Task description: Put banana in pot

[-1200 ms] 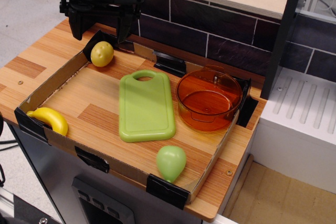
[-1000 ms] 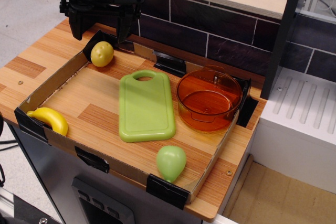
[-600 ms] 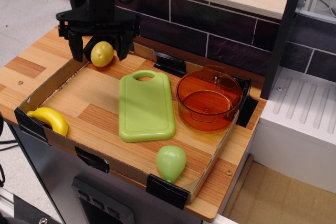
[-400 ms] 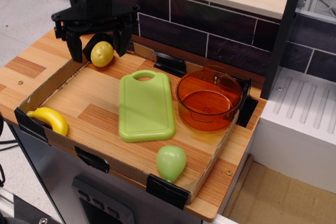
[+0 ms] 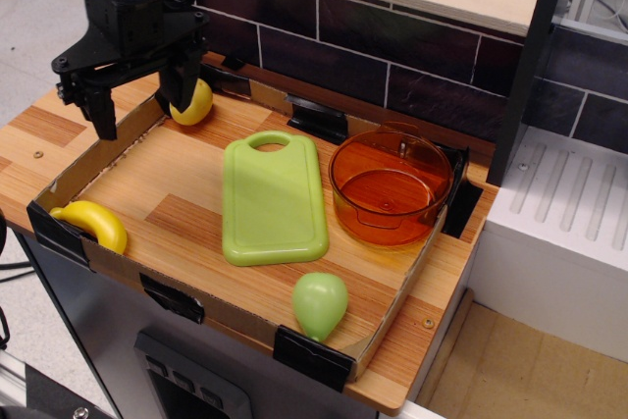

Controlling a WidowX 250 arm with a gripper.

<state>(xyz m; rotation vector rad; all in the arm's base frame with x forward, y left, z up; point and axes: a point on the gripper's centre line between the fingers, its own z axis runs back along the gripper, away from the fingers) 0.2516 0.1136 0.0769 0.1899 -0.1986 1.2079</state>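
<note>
The bright yellow banana (image 5: 93, 223) lies in the near left corner of the cardboard tray (image 5: 98, 149). The transparent orange pot (image 5: 390, 186) stands at the tray's far right and holds nothing. My black gripper (image 5: 143, 111) hangs open and empty above the tray's left side, fingers spread wide. It is well above and behind the banana, and far left of the pot.
A round dimpled yellow fruit (image 5: 199, 103) sits at the tray's back left, partly hidden behind my right finger. A lime-green cutting board (image 5: 272, 199) lies mid-tray. A pale green pear-shaped fruit (image 5: 320, 303) rests near the front edge. A dark tiled wall (image 5: 392, 56) backs the counter.
My gripper has come forward and left from above the round yellow fruit toward the tray's left side, and lower. It stays open. No object has moved.
</note>
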